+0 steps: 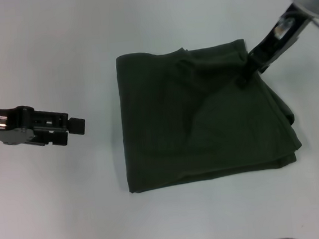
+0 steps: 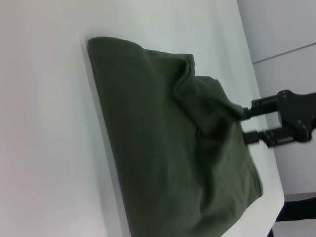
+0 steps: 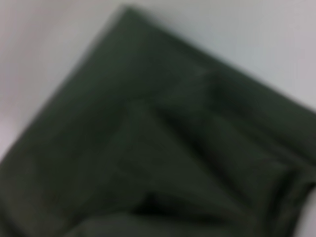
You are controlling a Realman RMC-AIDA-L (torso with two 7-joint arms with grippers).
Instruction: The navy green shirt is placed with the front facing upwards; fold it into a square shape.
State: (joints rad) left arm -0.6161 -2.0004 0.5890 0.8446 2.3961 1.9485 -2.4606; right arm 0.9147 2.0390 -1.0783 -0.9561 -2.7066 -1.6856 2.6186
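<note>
On the white tabletop the navy green shirt lies folded into a rough square (plain side up, layered edges at its right). Off its left side the left claw hovers, gripping nothing, its jaws parted. At the far right corner, the right claw pinches the cloth.

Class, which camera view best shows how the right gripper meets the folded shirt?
The left wrist view: the right gripper appears side-on, its fingers at the lifted far corner of the navy green shirt. The head view shows it from above at that corner, contact obscured. The right wrist view shows only cloth.
</note>
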